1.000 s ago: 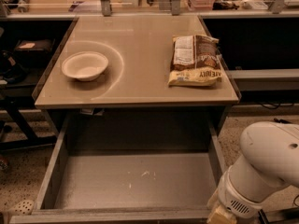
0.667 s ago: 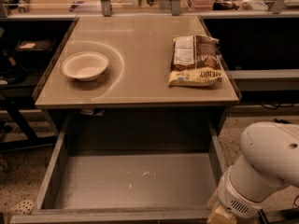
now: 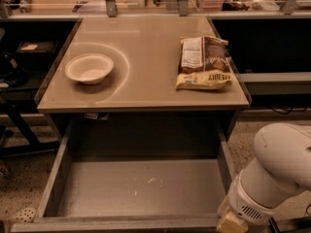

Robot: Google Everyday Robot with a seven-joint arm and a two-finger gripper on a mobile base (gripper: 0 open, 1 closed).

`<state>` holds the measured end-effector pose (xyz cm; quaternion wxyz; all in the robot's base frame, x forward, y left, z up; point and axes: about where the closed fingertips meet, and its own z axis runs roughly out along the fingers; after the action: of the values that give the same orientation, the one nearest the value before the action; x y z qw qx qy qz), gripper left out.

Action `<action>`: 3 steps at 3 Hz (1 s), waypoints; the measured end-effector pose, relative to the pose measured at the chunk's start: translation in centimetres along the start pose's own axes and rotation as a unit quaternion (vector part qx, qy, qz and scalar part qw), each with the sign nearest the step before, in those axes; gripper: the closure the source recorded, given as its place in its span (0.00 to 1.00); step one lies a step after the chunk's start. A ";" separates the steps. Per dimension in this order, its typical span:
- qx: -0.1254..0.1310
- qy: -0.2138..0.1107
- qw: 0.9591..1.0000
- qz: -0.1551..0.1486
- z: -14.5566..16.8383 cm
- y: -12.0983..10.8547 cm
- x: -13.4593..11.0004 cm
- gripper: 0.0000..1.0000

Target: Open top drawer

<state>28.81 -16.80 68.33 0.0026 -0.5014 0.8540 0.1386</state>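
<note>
The top drawer [image 3: 138, 186] stands pulled far out from under the counter. Its grey inside floor is bare, with small white scuffs near the middle. Its front rim [image 3: 121, 222] runs along the bottom edge of the view, and the drawer front itself is hidden. My white arm [image 3: 277, 169] comes in at the lower right. My gripper [image 3: 232, 224] is at the drawer's front right corner, mostly cut off by the bottom edge of the view.
On the tan counter [image 3: 146, 67] above the drawer sit a white bowl [image 3: 89, 68] at the left and a brown snack bag [image 3: 203, 62] at the right. Dark shelving flanks the counter. Speckled floor lies on both sides of the drawer.
</note>
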 end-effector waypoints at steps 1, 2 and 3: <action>0.004 -0.001 1.000 0.003 -0.8 -0.1 0.0 1.00; 0.025 -0.001 0.999 0.023 -5.1 -0.2 0.7 1.00; 0.052 0.002 0.997 0.050 -10.8 -0.2 2.0 0.83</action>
<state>29.43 -21.16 78.40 0.0199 -0.4574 0.8842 0.0925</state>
